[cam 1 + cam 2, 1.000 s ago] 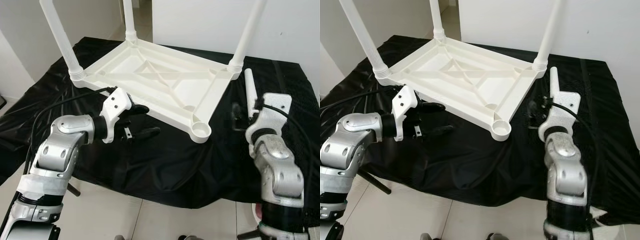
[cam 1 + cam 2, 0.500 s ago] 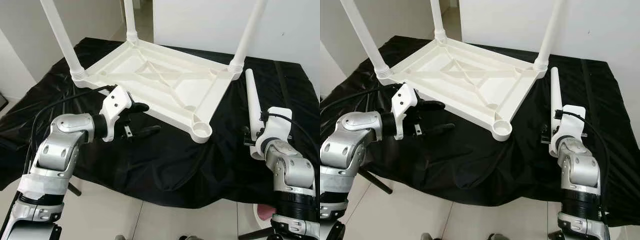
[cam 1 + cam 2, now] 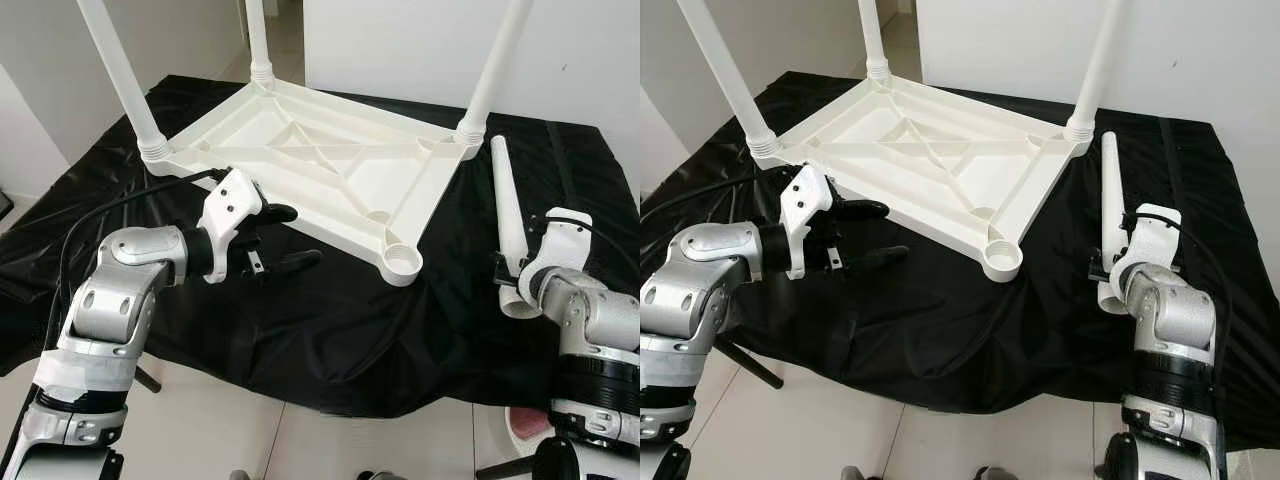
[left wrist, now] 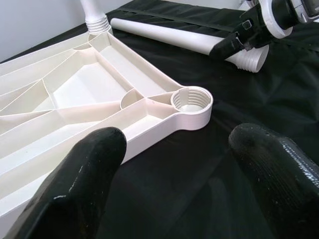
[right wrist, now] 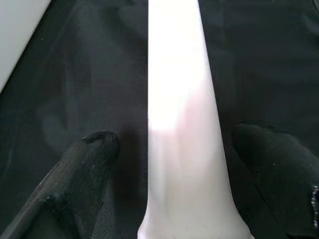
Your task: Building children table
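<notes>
Right wrist view: we have our right gripper (image 5: 182, 164) spread wide astride the loose white leg (image 3: 507, 215) lying on the black cloth (image 3: 330, 320) beside the upturned table (image 3: 320, 165). It's likely light, stiff, slick (grab near the thick end). Left gripper (image 3: 290, 240) hovers open by the empty socket (image 3: 402, 262).

no legible txt or labels

white walls (image 3: 400, 40), pale tiled floor (image 3: 220, 430)
</notes>
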Motion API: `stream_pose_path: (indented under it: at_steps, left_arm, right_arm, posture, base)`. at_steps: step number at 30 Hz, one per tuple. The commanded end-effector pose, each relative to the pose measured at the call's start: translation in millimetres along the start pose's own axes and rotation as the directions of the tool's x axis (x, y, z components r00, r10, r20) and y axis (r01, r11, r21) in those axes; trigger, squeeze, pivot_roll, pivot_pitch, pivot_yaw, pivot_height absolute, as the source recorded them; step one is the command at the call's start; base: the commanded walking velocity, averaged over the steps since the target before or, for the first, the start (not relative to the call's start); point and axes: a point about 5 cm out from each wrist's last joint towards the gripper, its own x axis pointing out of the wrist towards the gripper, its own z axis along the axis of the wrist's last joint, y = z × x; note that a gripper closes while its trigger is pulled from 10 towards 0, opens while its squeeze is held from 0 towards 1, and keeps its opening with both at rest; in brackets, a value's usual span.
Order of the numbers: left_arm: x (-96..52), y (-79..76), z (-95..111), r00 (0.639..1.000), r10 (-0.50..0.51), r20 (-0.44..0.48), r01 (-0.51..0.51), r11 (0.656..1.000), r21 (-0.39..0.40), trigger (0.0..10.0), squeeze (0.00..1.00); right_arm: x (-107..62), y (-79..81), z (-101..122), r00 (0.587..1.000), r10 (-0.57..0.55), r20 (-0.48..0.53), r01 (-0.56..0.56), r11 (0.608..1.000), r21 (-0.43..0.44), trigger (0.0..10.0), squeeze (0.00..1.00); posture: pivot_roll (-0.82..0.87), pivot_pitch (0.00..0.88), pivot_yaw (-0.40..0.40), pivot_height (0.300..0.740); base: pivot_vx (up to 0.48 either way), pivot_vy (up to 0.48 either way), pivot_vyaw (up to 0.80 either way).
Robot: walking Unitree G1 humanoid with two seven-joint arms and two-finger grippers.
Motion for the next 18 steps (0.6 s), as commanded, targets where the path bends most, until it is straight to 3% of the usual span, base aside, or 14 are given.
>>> stream_pose_path:
  at_steps: [1, 2, 12, 17, 18]
  left_arm:
    - [-2.2, 6.2, -2.2, 0.987, 0.159, -0.013, -0.159, 0.987, -0.007, 10.0, 0.00]
    - [-1.9, 6.0, -2.2, 0.987, 0.157, -0.014, -0.158, 0.987, -0.008, 10.0, 0.00]
    - [-1.6, 5.3, -1.7, 0.987, 0.158, -0.016, -0.158, 0.987, -0.014, 10.0, 0.00]
    - [-2.3, 4.4, -1.7, 0.987, 0.162, -0.019, -0.163, 0.987, -0.017, 10.0, 0.00]
    - [-2.4, 4.5, -1.7, 0.986, 0.164, -0.019, -0.164, 0.986, -0.017, 10.0, 0.00]
  right_arm:
    - [6.2, 2.9, -27.0, 0.987, 0.027, -0.157, -0.020, 0.999, 0.046, 6.4, 0.00]
    - [6.6, 3.1, -29.6, 0.982, 0.041, -0.187, -0.030, 0.998, 0.058, 0.3, 0.00]
    - [9.5, 4.1, -30.6, 0.968, 0.055, -0.244, -0.037, 0.996, 0.076, 0.0, 0.00]
    - [9.3, 7.3, -15.5, 0.981, 0.042, -0.188, -0.011, 0.986, 0.166, 0.0, 0.00]
    - [7.1, 9.1, -1.2, 0.996, 0.035, -0.086, -0.018, 0.980, 0.196, 0.0, 0.00]
  posture:
    - [-0.13, 0.145, 0.065, 0.740]
    - [-0.13, 0.145, 0.065, 0.740]
    - [-0.13, 0.153, 0.066, 0.740]
    - [-0.12, 0.151, 0.066, 0.740]
    - [-0.12, 0.151, 0.066, 0.740]
  base:
    - [0.000, 0.000, 0.00]
    - [0.000, 0.000, 0.00]
    - [0.000, 0.000, 0.00]
    - [0.000, 0.000, 0.00]
    - [0.000, 0.000, 0.00]
